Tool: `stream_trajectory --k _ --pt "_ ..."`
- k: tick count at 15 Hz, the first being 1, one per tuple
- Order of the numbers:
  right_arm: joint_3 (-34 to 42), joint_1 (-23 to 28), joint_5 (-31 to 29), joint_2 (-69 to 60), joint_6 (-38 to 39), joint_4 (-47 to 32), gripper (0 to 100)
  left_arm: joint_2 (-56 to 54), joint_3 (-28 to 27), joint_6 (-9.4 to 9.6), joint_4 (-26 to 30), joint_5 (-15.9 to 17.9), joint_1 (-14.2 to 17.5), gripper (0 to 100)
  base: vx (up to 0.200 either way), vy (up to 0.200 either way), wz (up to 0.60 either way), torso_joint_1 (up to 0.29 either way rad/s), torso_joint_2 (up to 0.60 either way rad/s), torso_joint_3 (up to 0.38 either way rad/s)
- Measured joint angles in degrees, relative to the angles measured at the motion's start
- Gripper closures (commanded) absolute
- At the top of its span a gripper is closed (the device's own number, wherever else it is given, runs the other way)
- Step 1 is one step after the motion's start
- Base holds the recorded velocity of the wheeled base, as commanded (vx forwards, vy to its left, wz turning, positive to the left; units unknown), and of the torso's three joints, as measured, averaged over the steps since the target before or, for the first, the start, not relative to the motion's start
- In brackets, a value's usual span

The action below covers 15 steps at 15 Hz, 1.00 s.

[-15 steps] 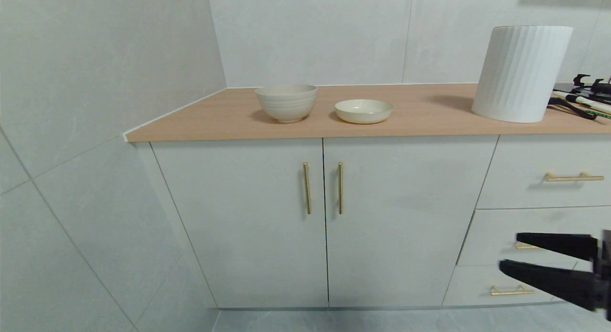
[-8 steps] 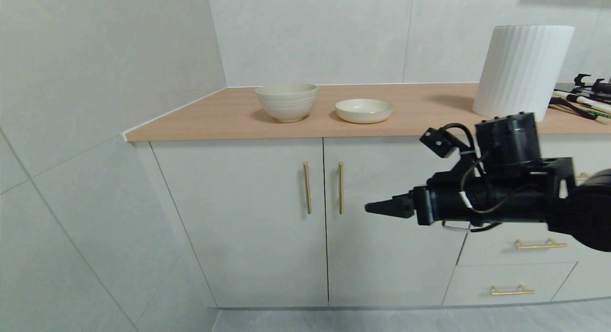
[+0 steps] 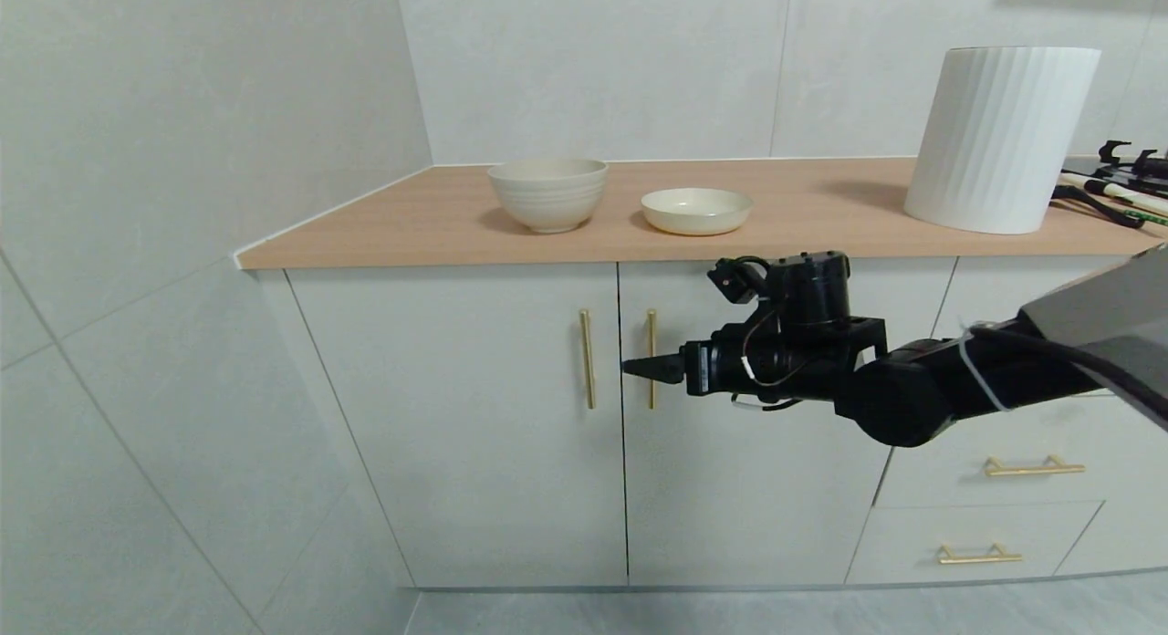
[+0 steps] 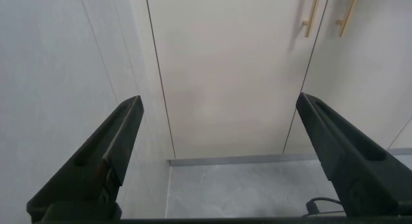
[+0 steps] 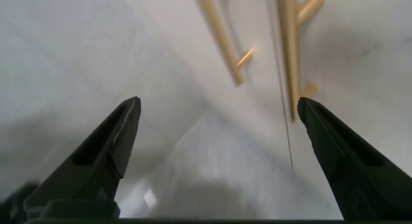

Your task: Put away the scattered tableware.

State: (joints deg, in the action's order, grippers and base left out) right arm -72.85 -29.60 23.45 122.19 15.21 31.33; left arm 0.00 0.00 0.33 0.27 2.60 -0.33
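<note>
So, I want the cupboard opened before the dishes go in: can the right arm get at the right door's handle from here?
Probably yes. The right end effector is open and level with the right door's handle, with nothing between them; the left door's handle stands close beside, though.

Kitchen, tiled walls, wood countertop, cabinets

On countertop: bowl | dish at bowl's 3 o'clock | canister beyond, 3 o'clock | cabinet doors beneath, 6 o'clock
</note>
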Motion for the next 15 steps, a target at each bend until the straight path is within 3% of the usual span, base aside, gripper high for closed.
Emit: stream_trajectory --k 8,15 --pt "-4.7 -0.8 -5.1 8.6 4.9 9.5 0 0.0 0.0 0.0 0.0 0.0 0.0 0 0.0 0.0 0.0 0.0 0.0 0.0" --pt "-6.4 -2.1 -5.4 11.2 10.1 11.9 0 0.0 0.0 0.0 0.0 0.0 0.0 0 0.0 0.0 0.0 0.0 0.0 0.0"
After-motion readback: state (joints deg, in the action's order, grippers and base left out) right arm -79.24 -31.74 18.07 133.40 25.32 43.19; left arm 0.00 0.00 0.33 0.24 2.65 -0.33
